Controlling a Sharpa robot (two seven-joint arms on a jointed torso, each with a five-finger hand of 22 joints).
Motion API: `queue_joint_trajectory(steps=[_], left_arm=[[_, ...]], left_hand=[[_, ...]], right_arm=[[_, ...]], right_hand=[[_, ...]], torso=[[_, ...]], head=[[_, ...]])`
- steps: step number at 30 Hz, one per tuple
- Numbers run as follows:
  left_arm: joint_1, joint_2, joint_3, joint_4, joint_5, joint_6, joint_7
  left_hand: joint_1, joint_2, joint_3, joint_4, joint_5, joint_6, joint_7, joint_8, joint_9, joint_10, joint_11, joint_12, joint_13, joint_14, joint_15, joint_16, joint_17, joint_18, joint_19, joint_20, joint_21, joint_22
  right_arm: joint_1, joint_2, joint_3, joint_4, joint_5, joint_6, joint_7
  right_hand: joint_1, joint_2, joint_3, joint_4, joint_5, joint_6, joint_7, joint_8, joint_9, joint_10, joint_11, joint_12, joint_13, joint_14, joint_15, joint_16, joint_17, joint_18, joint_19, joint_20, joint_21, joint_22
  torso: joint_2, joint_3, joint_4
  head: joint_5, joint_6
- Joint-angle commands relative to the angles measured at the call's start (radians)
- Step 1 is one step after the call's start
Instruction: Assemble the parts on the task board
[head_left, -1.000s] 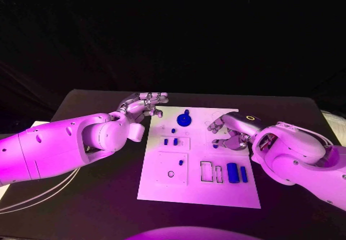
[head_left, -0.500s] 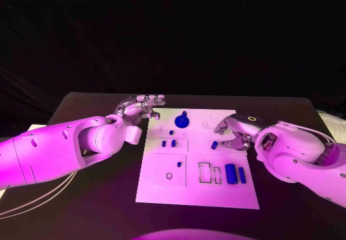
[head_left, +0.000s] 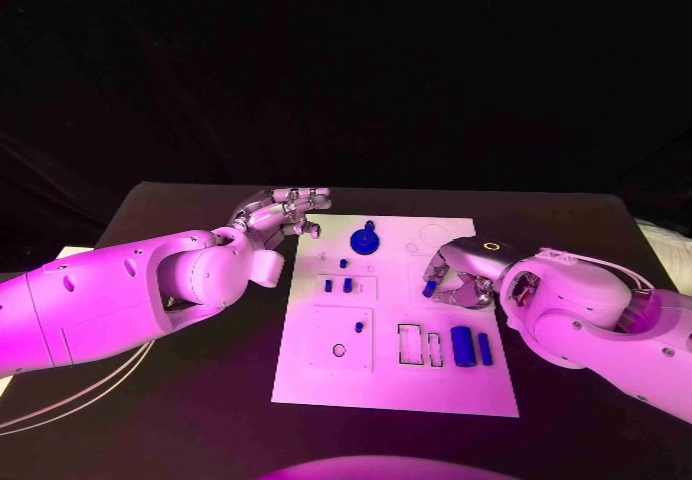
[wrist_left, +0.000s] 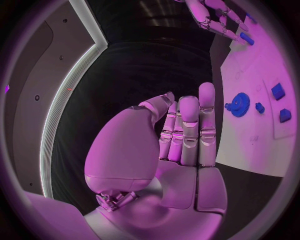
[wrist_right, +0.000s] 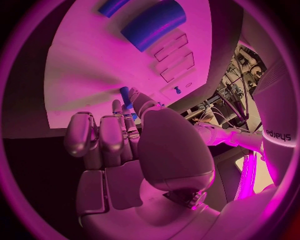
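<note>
R hand (head_left: 459, 272) over the white rectangular task board (head_left: 397, 385), thumb + finger closing on a small blue peg-like part (head_left: 428, 287) just above board's mid-right. L hand (head_left: 281, 212) holds nothing, fingers straight and together, off board's far-left corner, near blue gear-shaped part (head_left: 366, 240).

Magenta light over the scene; room behind the desk (head_left: 173, 200) black. Task board (head_left: 397, 385) glares, near washed out. Arms brightly lit. Wrist views bend straight edges strongly at circle rims, dark vignette around.
</note>
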Motion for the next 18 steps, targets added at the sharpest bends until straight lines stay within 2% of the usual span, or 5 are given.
queue_joint_trajectory(steps=[1, 12, 18], left_arm=[[0.000, 0.002, 0.001, 0.000, 0.003, 0.022, 0.002], [0.000, 0.002, 0.001, -0.001, 0.003, 0.028, -0.004], [0.000, 0.002, 0.001, -0.001, 0.003, 0.030, -0.006]], left_hand=[[0.000, 0.006, -0.001, -0.003, 0.006, -0.006, 0.002, 0.003, -0.001, -0.006, -0.003, 0.005, 0.000, -0.007, 0.001, -0.004, -0.001, 0.012, -0.002, -0.004, -0.005, -0.001], [0.000, 0.006, -0.001, -0.003, 0.006, -0.006, 0.002, 0.003, -0.001, -0.006, -0.003, 0.005, 0.000, -0.007, 0.001, -0.004, -0.001, 0.012, -0.002, -0.004, -0.005, -0.001], [0.000, 0.006, -0.001, -0.003, 0.006, -0.006, 0.002, 0.003, -0.001, -0.006, -0.003, 0.005, 0.000, -0.007, 0.001, -0.004, -0.001, 0.012, -0.002, -0.004, -0.005, -0.001]], right_arm=[[-0.002, 0.006, 0.000, -0.004, -0.002, 0.018, 0.015], [-0.003, 0.018, -0.001, -0.016, -0.001, 0.005, 0.020], [-0.004, 0.022, -0.002, -0.022, -0.015, -0.008, 0.013]], right_hand=[[0.003, 0.012, 0.009, -0.001, 0.005, 0.010, 0.001, 0.004, 0.001, 0.010, 0.001, 0.005, -0.002, 0.017, -0.007, 0.008, 0.003, 0.000, 0.007, 0.001, 0.004, 0.004], [0.009, 0.023, 0.033, 0.003, 0.002, 0.030, 0.003, 0.004, 0.002, 0.039, 0.000, 0.005, -0.001, 0.018, -0.006, 0.015, 0.009, -0.001, 0.012, 0.002, 0.008, 0.010], [0.048, 0.051, 0.093, -0.015, -0.046, 0.100, -0.006, 0.030, 0.015, 0.123, -0.019, 0.019, 0.005, 0.022, -0.021, 0.030, 0.025, -0.008, 0.036, -0.008, 0.036, 0.049]], torso=[[0.000, 0.0002, 0.0013], [0.000, 0.0003, -0.0005], [0.000, 0.0005, 0.0003]], head=[[-0.001, 0.000], [0.002, -0.004], [0.002, -0.006]])
